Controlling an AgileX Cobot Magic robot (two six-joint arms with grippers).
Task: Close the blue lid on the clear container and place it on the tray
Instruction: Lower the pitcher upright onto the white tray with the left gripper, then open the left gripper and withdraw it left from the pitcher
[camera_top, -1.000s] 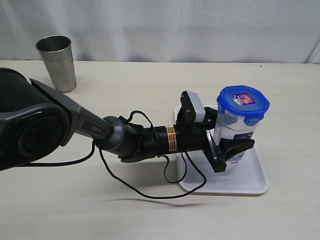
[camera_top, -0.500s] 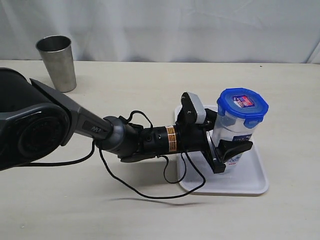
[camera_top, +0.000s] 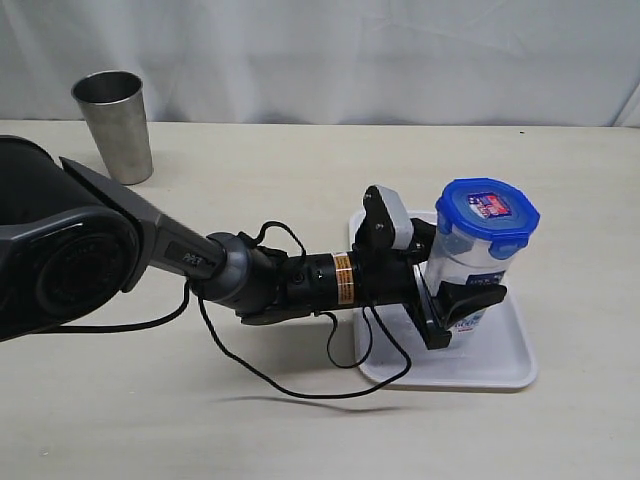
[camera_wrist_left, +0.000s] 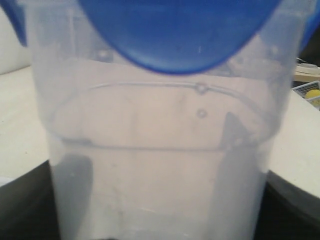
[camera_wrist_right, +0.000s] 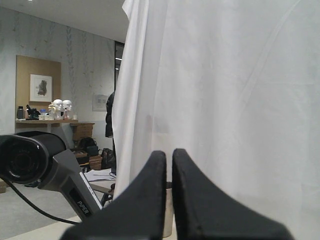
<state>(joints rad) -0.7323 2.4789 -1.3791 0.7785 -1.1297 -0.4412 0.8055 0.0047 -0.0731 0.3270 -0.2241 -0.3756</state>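
clear container (camera_top: 462, 268): upright, right of centre in the exterior frame, over the middle of the tray. Its printed label faces the lower right. Whether its base touches the tray cannot be told, because a finger hides the bottom edge.
blue lid (camera_top: 487, 213): seated on the mouth of the clear container, sticker uppermost. The flaps that show are folded down against the wall.
tray (camera_top: 505, 362): flat on the table (camera_top: 300, 160), lower right of centre. Its left edge lies under the arm's wrist.
left gripper (camera_top: 456, 290): reaches in from the left of the frame, with jaws set wide and clamped across the lower body of the clear container. One finger (camera_top: 472, 296) crosses the label; the other is behind the container.
left wrist view: the clear container (camera_wrist_left: 160, 150) fills the picture with the blue lid (camera_wrist_left: 175, 35) over it. A dark finger (camera_wrist_left: 22, 205) presses each side of the wall.
right gripper (camera_wrist_right: 169, 170): outside the exterior frame. In its own wrist view the fingers are pressed together with nothing between them, facing a white curtain (camera_wrist_right: 225, 100).
steel cup (camera_top: 113, 125): upright, upper left of the frame, well apart from the tray.
cable (camera_top: 300, 378): a black loop on the table below the left arm.
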